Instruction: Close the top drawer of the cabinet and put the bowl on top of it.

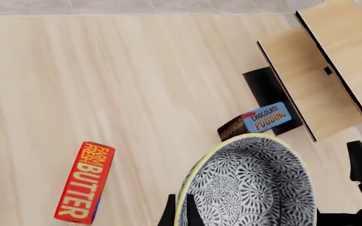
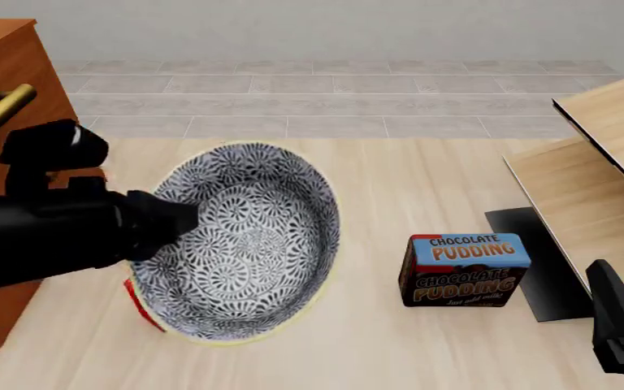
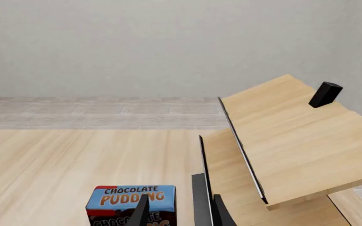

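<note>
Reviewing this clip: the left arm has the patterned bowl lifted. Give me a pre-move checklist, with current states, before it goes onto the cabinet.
1. Left gripper clamped on the rim of the black-and-white floral bowl: ok.
2. Bowl clear of the pale wooden table: ok, it is lifted and tilted.
3. Top drawer of the reddish-brown wooden cabinet closed: cannot tell; only one brass bar handle shows.
4. Cabinet top free: cannot tell, the rest is out of frame; the part in frame is bare.
5. Right gripper out of the path: ok, near the chocolate pudding box.

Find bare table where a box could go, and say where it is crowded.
Free: the strip from the bowl to the pudding box, and the table's far edge. Crowded: between the cabinet and the butter box, and by the pale boards.
</note>
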Available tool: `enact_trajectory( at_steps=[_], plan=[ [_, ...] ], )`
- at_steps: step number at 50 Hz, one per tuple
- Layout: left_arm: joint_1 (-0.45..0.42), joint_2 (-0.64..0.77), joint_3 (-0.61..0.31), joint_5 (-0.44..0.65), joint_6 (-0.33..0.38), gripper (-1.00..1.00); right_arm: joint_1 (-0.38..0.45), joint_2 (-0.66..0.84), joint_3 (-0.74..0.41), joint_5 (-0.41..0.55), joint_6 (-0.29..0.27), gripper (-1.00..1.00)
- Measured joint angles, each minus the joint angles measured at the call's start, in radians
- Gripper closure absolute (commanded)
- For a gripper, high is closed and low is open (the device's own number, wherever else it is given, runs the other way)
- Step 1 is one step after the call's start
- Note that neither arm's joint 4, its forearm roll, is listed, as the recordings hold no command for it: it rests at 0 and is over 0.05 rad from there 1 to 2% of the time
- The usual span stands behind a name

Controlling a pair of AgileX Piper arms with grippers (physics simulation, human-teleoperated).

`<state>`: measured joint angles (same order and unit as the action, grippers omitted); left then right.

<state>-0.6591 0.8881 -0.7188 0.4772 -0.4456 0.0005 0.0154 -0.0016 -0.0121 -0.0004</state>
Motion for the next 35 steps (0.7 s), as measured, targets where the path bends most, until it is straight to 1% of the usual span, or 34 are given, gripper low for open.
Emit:
enact_trajectory(
  at_steps=[16,25,35],
  plan=[
    [0.092,-0.105,-0.129,0.162,-0.021,1.00,0.000,0.000,0.000,0.000,0.000,-1.00],
    [0.158,-0.132,-0.207,0.234,-0.025,1.00,0.000,0.000,0.000,0.000,0.000,-1.00],
    [0.231,-0.151,-0.322,0.317,-0.029,1.00,0.000,0.000,0.000,0.000,0.000,-1.00]
  ],
)
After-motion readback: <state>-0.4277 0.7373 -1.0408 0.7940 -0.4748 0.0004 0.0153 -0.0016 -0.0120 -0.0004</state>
